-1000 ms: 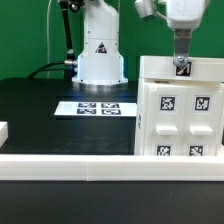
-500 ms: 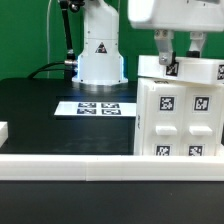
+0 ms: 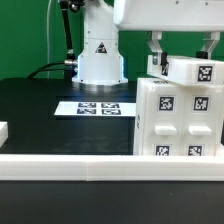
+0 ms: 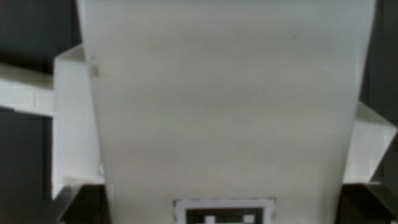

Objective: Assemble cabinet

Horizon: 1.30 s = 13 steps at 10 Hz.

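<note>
The cabinet is a white box with tagged door panels, standing at the exterior view's right on the black table. A white tagged top piece lies on it, turned askew to the body. My gripper comes down from above, and its fingers straddle this piece and close on its sides. In the wrist view the top piece fills the frame, with a tag at its near end, and my gripper shows only as dark fingertips at its edges.
The white robot base stands at the back. The marker board lies flat in front of it. A white rail runs along the table's front edge. A small white part sits at the exterior view's far left.
My hand has turned about its vertical axis, so both fingers now show side by side. The top piece has turned with it on the cabinet body.
</note>
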Available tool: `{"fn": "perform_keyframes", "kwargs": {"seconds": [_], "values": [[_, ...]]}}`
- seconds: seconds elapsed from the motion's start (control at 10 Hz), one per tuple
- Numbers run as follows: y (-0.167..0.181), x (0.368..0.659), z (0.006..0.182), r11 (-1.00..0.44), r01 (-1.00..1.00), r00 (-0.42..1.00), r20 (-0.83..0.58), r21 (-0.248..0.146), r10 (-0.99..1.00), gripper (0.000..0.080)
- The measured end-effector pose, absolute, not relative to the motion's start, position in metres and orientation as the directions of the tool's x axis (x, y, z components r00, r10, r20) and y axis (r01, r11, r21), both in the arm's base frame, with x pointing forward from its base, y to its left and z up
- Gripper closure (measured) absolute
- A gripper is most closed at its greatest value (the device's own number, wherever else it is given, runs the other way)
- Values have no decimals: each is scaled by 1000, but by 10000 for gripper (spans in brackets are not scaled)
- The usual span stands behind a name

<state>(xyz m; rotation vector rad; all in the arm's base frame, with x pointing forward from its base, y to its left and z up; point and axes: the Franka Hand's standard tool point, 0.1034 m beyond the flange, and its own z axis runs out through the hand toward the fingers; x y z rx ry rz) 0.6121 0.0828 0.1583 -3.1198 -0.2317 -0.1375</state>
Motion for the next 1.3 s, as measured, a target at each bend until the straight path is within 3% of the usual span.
{"fn": "perform_keyframes", "kwargs": {"seconds": [0.3,0.6,0.9,1.3], "values": [[85,612,158,-993,-114,990,83,-28,-116,243],[87,612,157,-901,-426,898,78,-85,-432,243],[89,613,158,-679,-723,681,35,-130,-732,243],[91,613,158,-375,-916,384,-41,-145,-922,243]]}}
